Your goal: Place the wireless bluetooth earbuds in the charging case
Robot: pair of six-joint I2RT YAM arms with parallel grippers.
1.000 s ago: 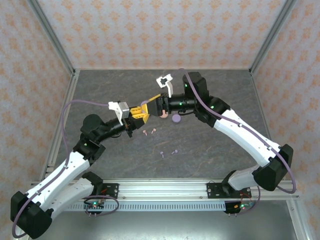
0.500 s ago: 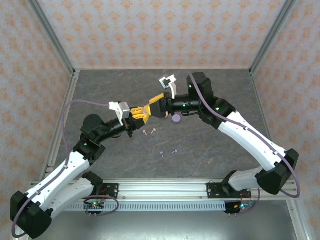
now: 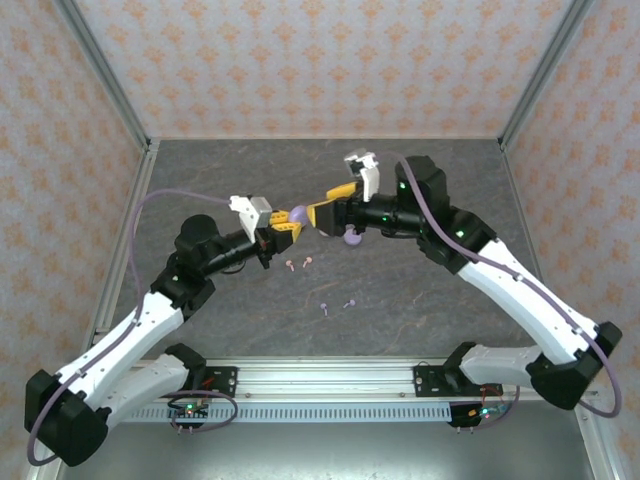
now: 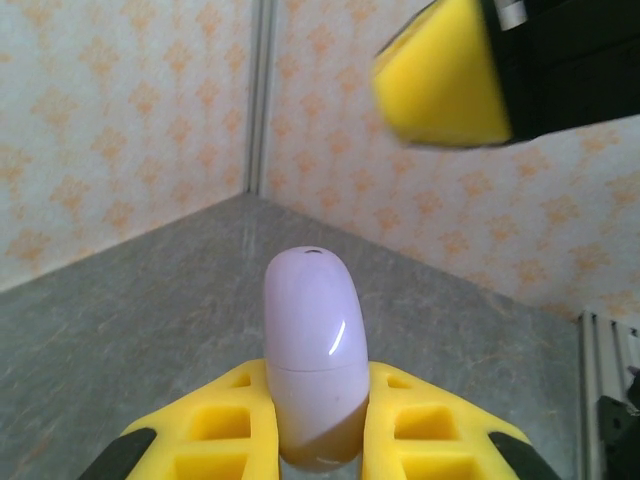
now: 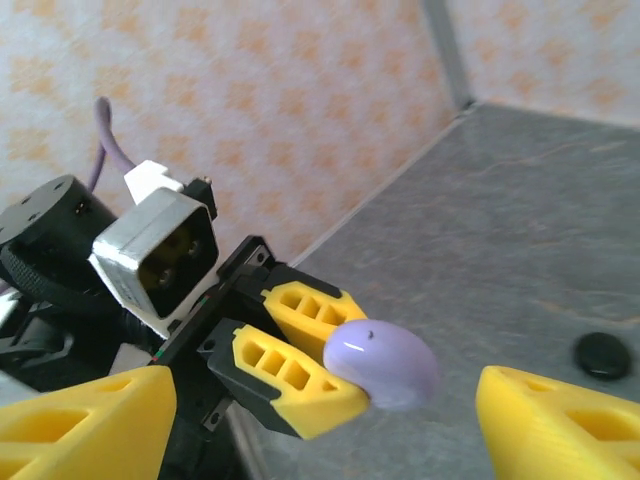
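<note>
I have the left end effector (image 3: 289, 223) raised off the table (image 3: 230, 170), its yellow fingers (image 4: 420, 425) clamped on a lavender charging case (image 4: 313, 345). The case stands up out of the grip, rounded end forward, with a seam running round it just above the fingers. The right end effector (image 3: 331, 203) faces it nose to nose. In its wrist view its jaws stand spread wide, one finger on each side of the frame, with the case in the gap ahead of them and not touching either.

On the table just beneath the right end effector lies a lavender disc (image 3: 352, 237). Two pink earbuds (image 3: 298, 263) lie side by side on the table below the left end effector's tips, on the side towards the arm bases. Two lavender earbuds (image 3: 337, 306) lie further towards the bases, well apart from both end effectors. The right wrist view also catches a small black disc (image 5: 603, 353) on the table, beyond the right-hand finger.
</note>
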